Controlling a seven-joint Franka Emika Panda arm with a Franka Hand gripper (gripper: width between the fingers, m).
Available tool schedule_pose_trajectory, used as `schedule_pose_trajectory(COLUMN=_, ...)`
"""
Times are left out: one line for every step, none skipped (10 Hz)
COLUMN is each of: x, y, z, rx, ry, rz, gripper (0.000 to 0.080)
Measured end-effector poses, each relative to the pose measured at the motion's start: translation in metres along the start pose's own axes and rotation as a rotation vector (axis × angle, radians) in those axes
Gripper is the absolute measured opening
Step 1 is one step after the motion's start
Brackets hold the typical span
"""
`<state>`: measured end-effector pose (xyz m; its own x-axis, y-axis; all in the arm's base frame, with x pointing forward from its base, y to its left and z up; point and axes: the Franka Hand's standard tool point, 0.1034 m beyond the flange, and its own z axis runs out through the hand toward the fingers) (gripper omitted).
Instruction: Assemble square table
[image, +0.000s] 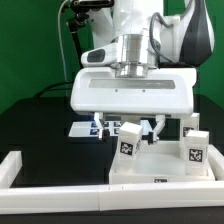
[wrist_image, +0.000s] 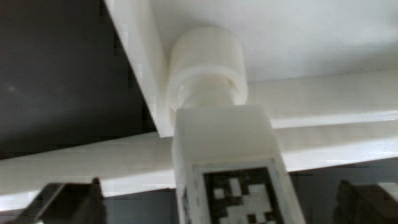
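The gripper (image: 129, 127) has its two fingers spread wide apart. They hold nothing. In the wrist view the dark fingertips (wrist_image: 64, 203) sit far out on each side of a white leg (wrist_image: 228, 160), with gaps between them and the leg.

That leg stands between the fingers. It has a black-and-white tag on it. In the wrist view its far end meets a round socket on the table top (wrist_image: 285, 50). You cannot tell if it is screwed in tight.

In the exterior view the same leg (image: 128, 143) stands up from the table top (image: 150, 171), a little tilted. A second leg (image: 193, 150) stands near it, toward the exterior view's right. It has a tag too.

The table top is a white square tray lying flat on a black table (image: 40, 125). A long white barrier strip (image: 25, 168) runs around the front and the exterior view's left. Behind the arm is a green wall (image: 30, 40).
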<state>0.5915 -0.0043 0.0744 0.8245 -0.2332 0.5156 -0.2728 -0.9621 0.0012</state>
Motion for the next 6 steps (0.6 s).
schedule_pose_trajectory(x=0.0, y=-0.002, z=-0.003, rx=0.024, ry=-0.082, rz=0.022, gripper=0.0648)
schedule_pose_trajectory(x=0.009, y=-0.003, z=-0.013, rx=0.059, ry=-0.156, rz=0.05, gripper=0.0648)
schedule_pose_trajectory(x=0.019, y=0.0, z=-0.019, rx=0.075, ry=-0.169, rz=0.061, gripper=0.0649)
schedule_pose_trajectory(x=0.015, y=0.001, z=-0.019, rx=0.089, ry=-0.234, rz=0.072, gripper=0.0649)
schedule_pose_trajectory(x=0.01, y=-0.003, z=-0.018, rx=0.114, ry=-0.357, rz=0.079, gripper=0.0649)
schedule_pose_trajectory(x=0.012, y=-0.005, z=-0.018, rx=0.125, ry=-0.461, rz=0.065, gripper=0.0649)
